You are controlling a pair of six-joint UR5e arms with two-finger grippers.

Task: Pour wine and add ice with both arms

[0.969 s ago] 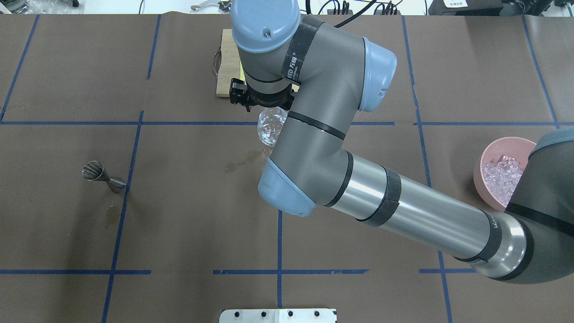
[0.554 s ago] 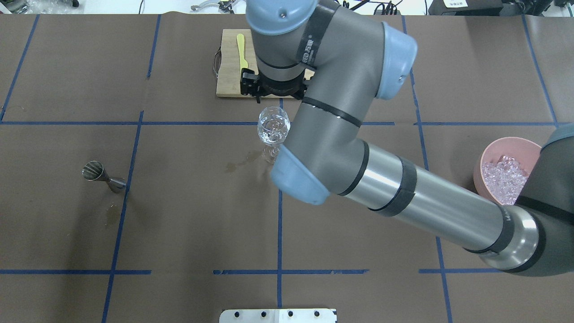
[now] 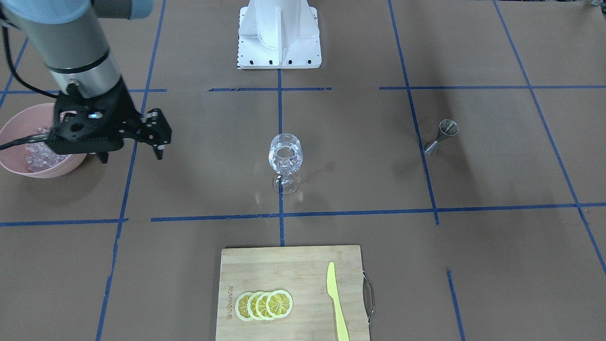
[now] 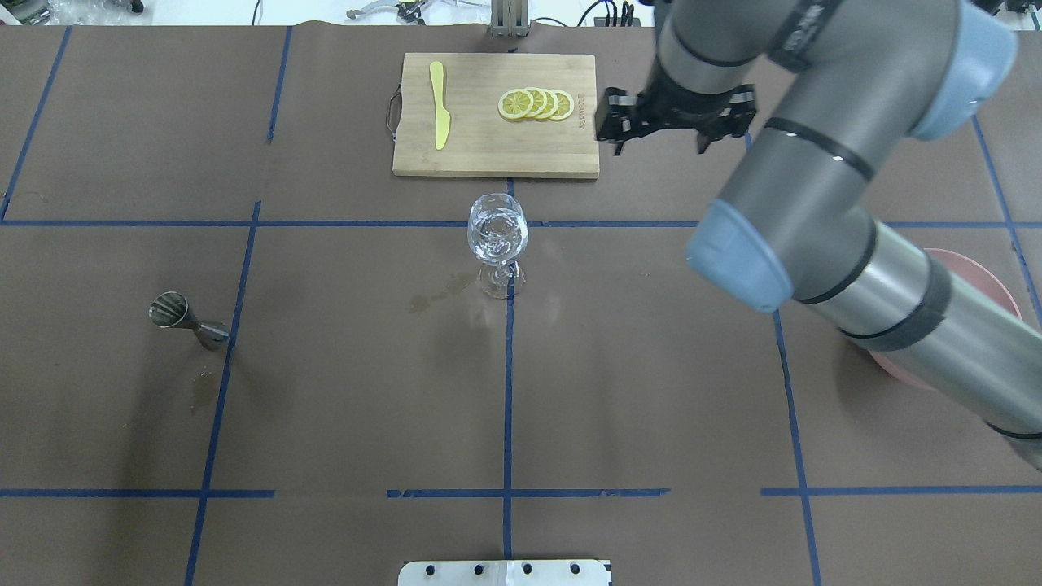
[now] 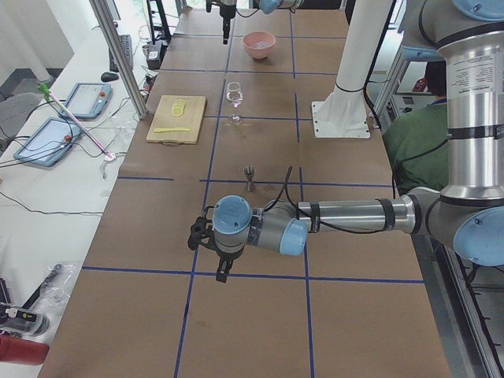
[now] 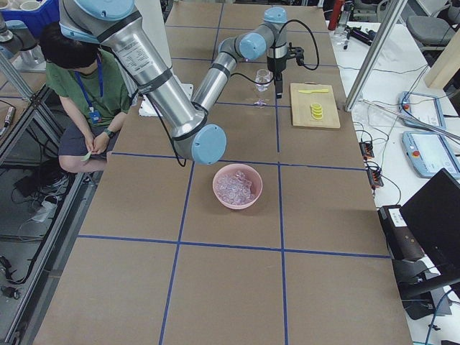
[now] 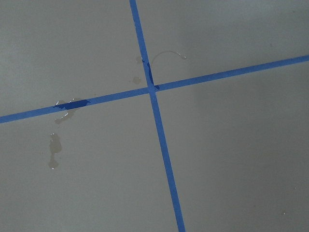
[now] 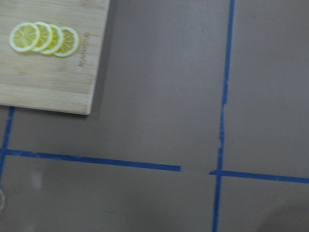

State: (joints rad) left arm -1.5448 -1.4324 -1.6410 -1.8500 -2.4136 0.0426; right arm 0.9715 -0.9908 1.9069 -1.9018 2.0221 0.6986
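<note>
A clear wine glass (image 4: 497, 234) stands at the table's middle, also in the front view (image 3: 285, 158). It holds clear ice chunks; colourless wine is hard to make out among them. More ice (image 3: 39, 152) lies in a pink bowl (image 3: 10, 129). My right gripper (image 4: 659, 145) is open and empty, raised just right of the cutting board, between glass and bowl in the front view (image 3: 131, 156). My left gripper (image 5: 211, 256) shows only in the exterior left view, low over the table at its far left end; it is open.
A wooden cutting board (image 4: 480, 155) at the back carries lemon slices (image 4: 537, 104) and a yellow knife (image 4: 440, 114). A steel jigger (image 4: 187, 321) stands at the left. Damp spots mark the paper beside the glass (image 4: 440, 295). The right arm hides most of the bowl (image 4: 1000, 285).
My right arm has swung from over the wine glass to the right, towards the pink bowl. The glass and cutting board now show in full.
</note>
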